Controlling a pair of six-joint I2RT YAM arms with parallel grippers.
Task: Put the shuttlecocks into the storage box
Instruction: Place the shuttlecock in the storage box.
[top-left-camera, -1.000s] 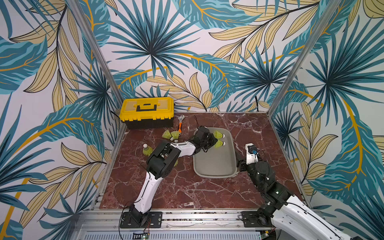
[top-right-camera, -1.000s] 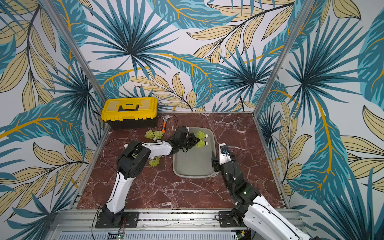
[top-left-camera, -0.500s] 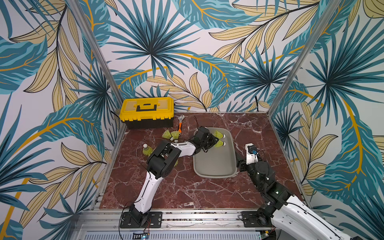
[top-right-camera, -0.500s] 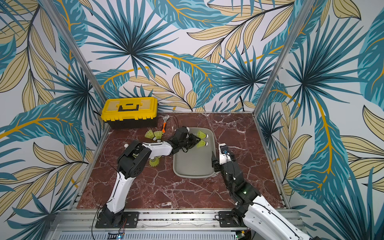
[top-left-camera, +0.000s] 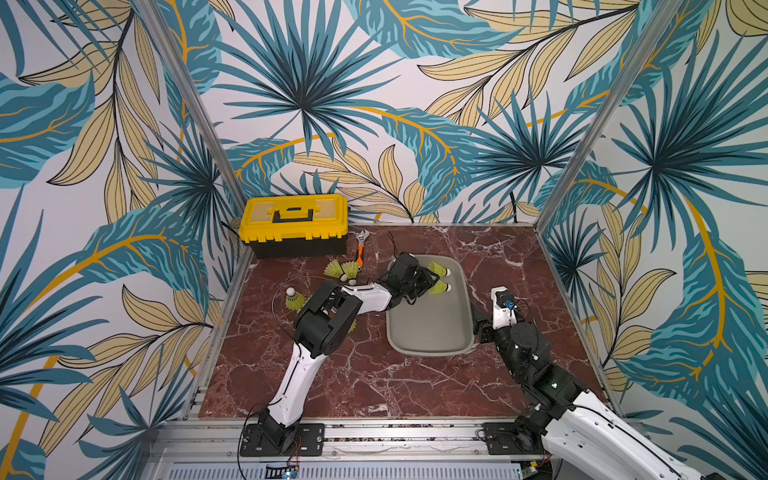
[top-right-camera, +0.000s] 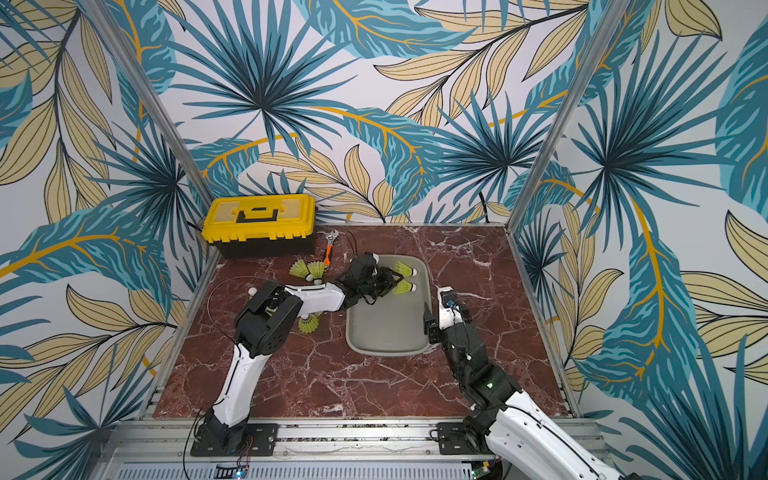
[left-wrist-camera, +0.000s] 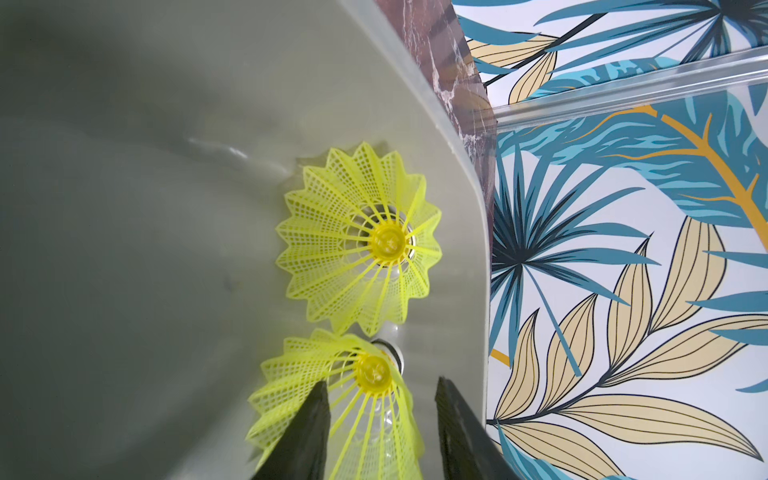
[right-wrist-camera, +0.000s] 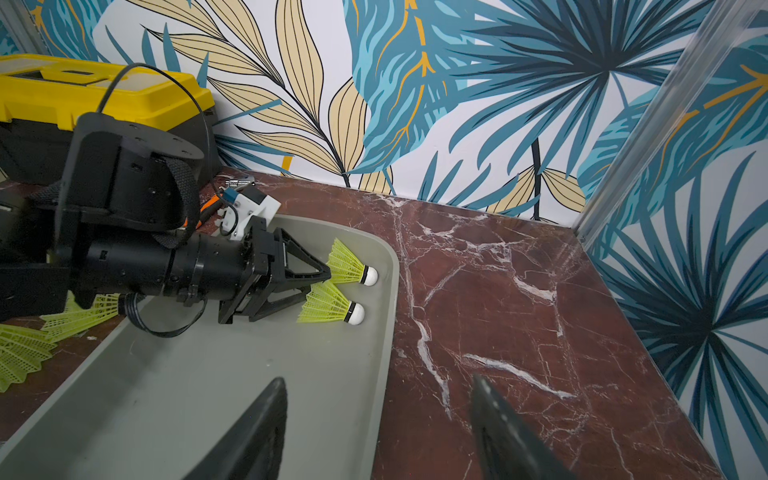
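Observation:
The grey storage box (top-left-camera: 432, 332) (top-right-camera: 386, 332) lies mid-table, and two neon shuttlecocks (top-left-camera: 438, 269) (top-left-camera: 440, 287) rest at its far end. My left gripper (top-left-camera: 430, 279) (left-wrist-camera: 381, 380) reaches in over the box, open. The nearer shuttlecock (left-wrist-camera: 365, 399) lies loose between its fingers, its skirt brushing one finger (left-wrist-camera: 307, 432). The other shuttlecock (left-wrist-camera: 361, 241) lies just beyond it. My right gripper (top-left-camera: 486, 307) (right-wrist-camera: 378, 415) hangs open astride the box's right rim (right-wrist-camera: 386, 332), holding nothing. Several more shuttlecocks lie on the table left of the box (top-left-camera: 334, 269) (top-left-camera: 351, 270) (top-left-camera: 294, 299) (top-right-camera: 309, 323).
A yellow-lidded black toolbox (top-left-camera: 295, 220) stands in the far left corner. An orange-handled wrench (top-left-camera: 360, 249) lies beside it, near the loose shuttlecocks. My left arm (top-left-camera: 332, 307) stretches over one shuttlecock. Patterned walls enclose the marble table (top-left-camera: 415, 386) on three sides.
The left jaws have gone from shut to open, letting the shuttlecock go inside the box. The right arm has not moved.

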